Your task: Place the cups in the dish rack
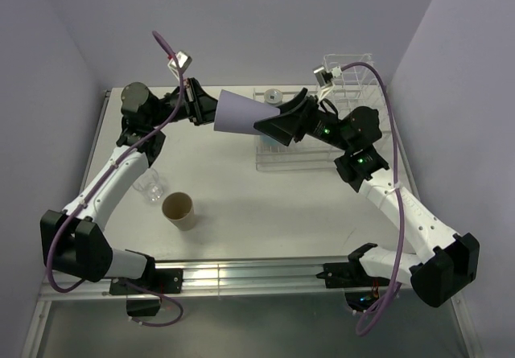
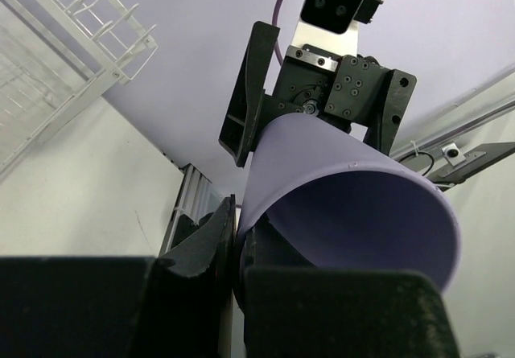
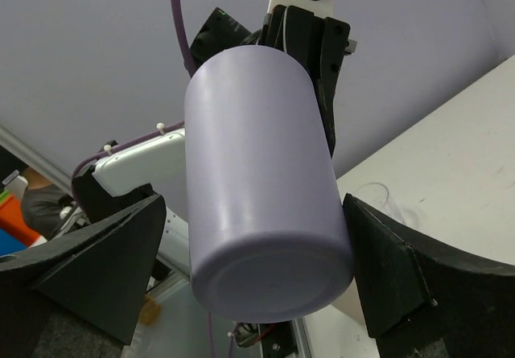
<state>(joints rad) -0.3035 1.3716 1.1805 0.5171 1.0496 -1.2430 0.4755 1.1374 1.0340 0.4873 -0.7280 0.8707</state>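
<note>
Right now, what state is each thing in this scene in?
lavender tumbler: in the air, lying on its side.
left gripper: shut on the tumbler's rim.
right gripper: open, fingers either side of the tumbler's base.
clear glass: upright on the table.
tan cup: upright, empty.
dish rack: flat on the table, partly hidden behind the right gripper.

I see my left gripper (image 2: 236, 241) pinched on the tumbler (image 1: 240, 113) rim, and my right gripper (image 3: 257, 249) facing it, fingers spread wide.
</note>
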